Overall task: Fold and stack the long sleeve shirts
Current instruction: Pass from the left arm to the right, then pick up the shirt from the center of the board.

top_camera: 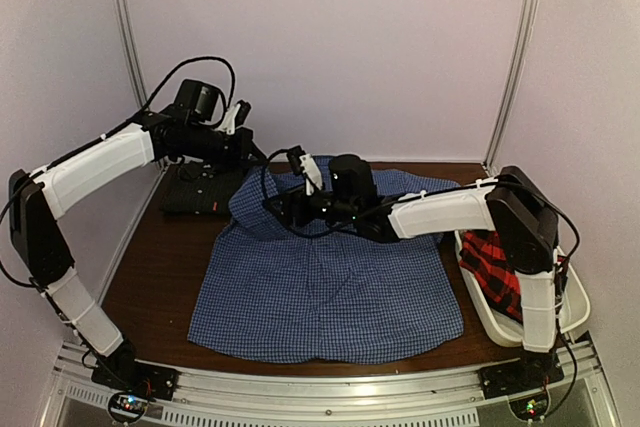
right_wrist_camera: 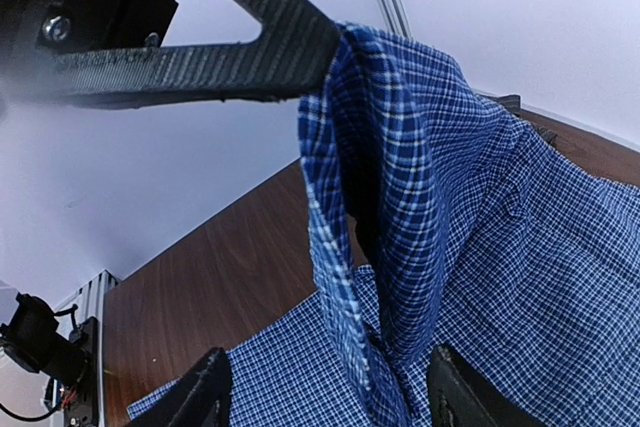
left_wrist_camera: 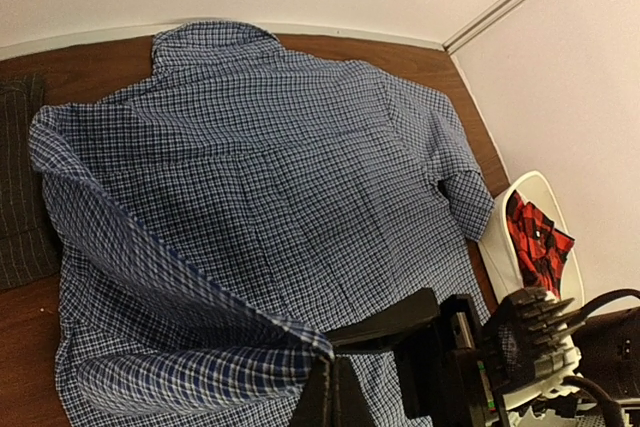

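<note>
The blue gingham shirt (top_camera: 330, 287) lies spread on the table, collar to the back. My left gripper (top_camera: 250, 159) is shut on its back-left edge (left_wrist_camera: 250, 357) and holds that part raised as a fold; in the left wrist view the gripper (left_wrist_camera: 335, 387) pinches the cloth edge. My right gripper (top_camera: 287, 209) is open, its fingers (right_wrist_camera: 200, 402) on either side of the hanging fold (right_wrist_camera: 400, 207) and now closing on it. The red-and-black plaid shirt (top_camera: 495, 267) sits in the tub. The dark charcoal shirt (top_camera: 195, 192) lies folded at the back left.
The white plastic tub (top_camera: 575, 312) stands at the right edge of the table, also in the left wrist view (left_wrist_camera: 500, 247). Bare brown tabletop (top_camera: 160, 277) shows left of the blue shirt. White walls and corner posts close in the back and sides.
</note>
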You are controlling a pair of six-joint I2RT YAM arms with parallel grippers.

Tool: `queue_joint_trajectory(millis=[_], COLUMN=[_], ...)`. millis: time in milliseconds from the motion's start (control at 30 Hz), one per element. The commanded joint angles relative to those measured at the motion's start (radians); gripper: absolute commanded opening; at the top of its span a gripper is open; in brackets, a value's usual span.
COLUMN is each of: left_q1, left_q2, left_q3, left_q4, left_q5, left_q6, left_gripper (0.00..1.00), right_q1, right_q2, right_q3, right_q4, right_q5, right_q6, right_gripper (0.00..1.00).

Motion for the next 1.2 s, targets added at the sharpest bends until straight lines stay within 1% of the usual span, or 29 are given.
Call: queue_joint_trajectory(millis=[0,33,100,167,200,267,333,367,500,600,667,733,833,933,1000,1167], left_q1=[-0.006,-0.006,-0.008,-0.008,-0.008,-0.009,-0.011,-0.012,-0.019,-0.028,-0.035,-0.041,-0.049,-0.056,-0.068,-0.126], left_q2=[0.01,0.01,0.009,0.008,0.009,0.007,0.006,0.005,-0.02,-0.086,-0.149,-0.225,-0.351,-0.471,-0.541,-0.683], left_q3=[0.035,0.033,0.026,0.017,0.012,-0.007,-0.03,-0.042,-0.103,-0.189,-0.258,-0.349,-0.506,-0.652,-0.738,-0.864], left_q4=[0.052,0.058,0.07,0.081,0.085,0.105,0.126,0.134,0.142,0.144,0.144,0.145,0.138,0.093,0.065,-0.075], left_q5=[-0.002,-0.003,-0.01,-0.026,-0.033,-0.045,-0.057,-0.071,-0.132,-0.175,-0.207,-0.239,-0.276,-0.312,-0.314,-0.407], left_q6=[-0.021,-0.028,-0.036,-0.047,-0.051,-0.063,-0.08,-0.088,-0.127,-0.168,-0.195,-0.232,-0.293,-0.356,-0.398,-0.517], left_gripper=[0.0,0.0,0.0,0.0,0.0,0.0,0.0,0.03,0.27,0.41,0.47,0.49,0.5,0.5,0.48,0.44], right_q1=[0.003,0.0,-0.008,-0.018,-0.025,-0.034,-0.047,-0.052,-0.085,-0.13,-0.164,-0.193,-0.229,-0.248,-0.253,-0.263], right_q2=[0.039,0.046,0.053,0.048,0.042,0.031,0.022,0.019,0.005,-0.003,0.0,0.008,0.018,0.025,0.025,-0.003], right_q3=[0.061,0.067,0.082,0.099,0.105,0.126,0.152,0.165,0.219,0.249,0.274,0.306,0.338,0.362,0.377,0.384], right_q4=[-0.027,-0.033,-0.053,-0.079,-0.096,-0.136,-0.187,-0.22,-0.358,-0.426,-0.468,-0.528,-0.57,-0.595,-0.616,-0.652], right_q5=[-0.044,-0.049,-0.063,-0.069,-0.065,-0.072,-0.083,-0.08,-0.052,-0.084,-0.126,-0.142,-0.169,-0.178,-0.164,-0.103], right_q6=[0.0,0.002,0.008,0.009,0.009,0.009,0.01,0.008,0.007,0.03,0.043,0.043,0.048,0.053,0.04,0.01], right_gripper=[0.62,0.57,0.43,0.25,0.13,0.0,0.0,0.0,0.0,0.0,0.0,0.0,0.0,0.0,0.0,0.0])
